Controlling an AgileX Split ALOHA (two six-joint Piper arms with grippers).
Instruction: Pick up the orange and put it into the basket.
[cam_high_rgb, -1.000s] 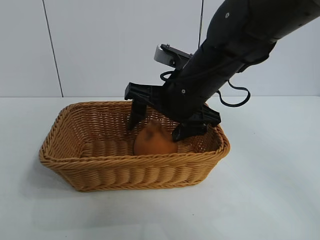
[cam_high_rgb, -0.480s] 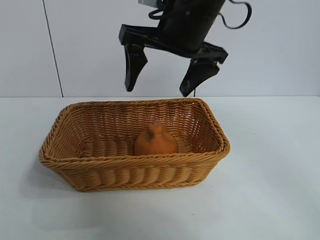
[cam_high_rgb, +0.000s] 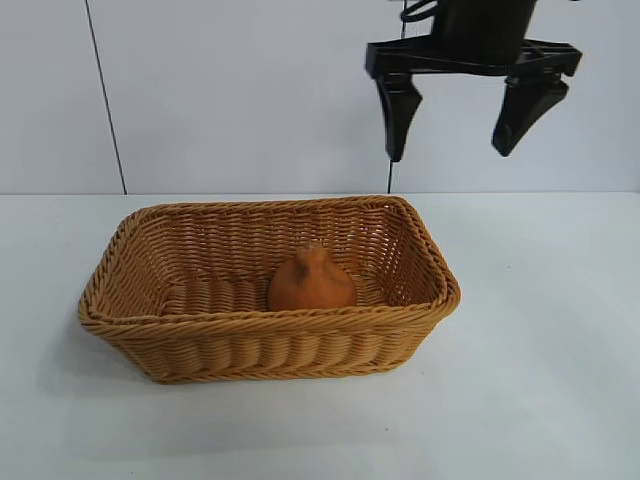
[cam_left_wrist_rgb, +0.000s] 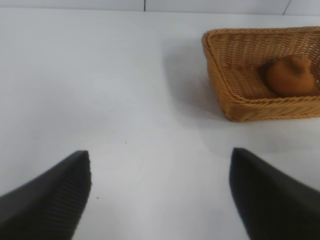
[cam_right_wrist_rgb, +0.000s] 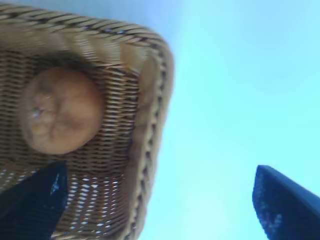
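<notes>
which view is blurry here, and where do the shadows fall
Right wrist view: soft and blurred, the orange and basket weave smeared, table tinted blue. Exterior view: sharp, with a faint shadow left of the basket but the right gripper blurred overhead. Left wrist view: clear, with a soft shadow beside the basket.

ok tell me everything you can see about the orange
The orange is a dull orange-brown fruit with rough matte skin, a rounded dome body and a knobby top. It sits upright on the woven floor of the wicker basket, right of the middle and near the front wall as the exterior view shows it. Only the basket touches it. The open right gripper hangs well above it, off to the right, holding nothing.
</notes>
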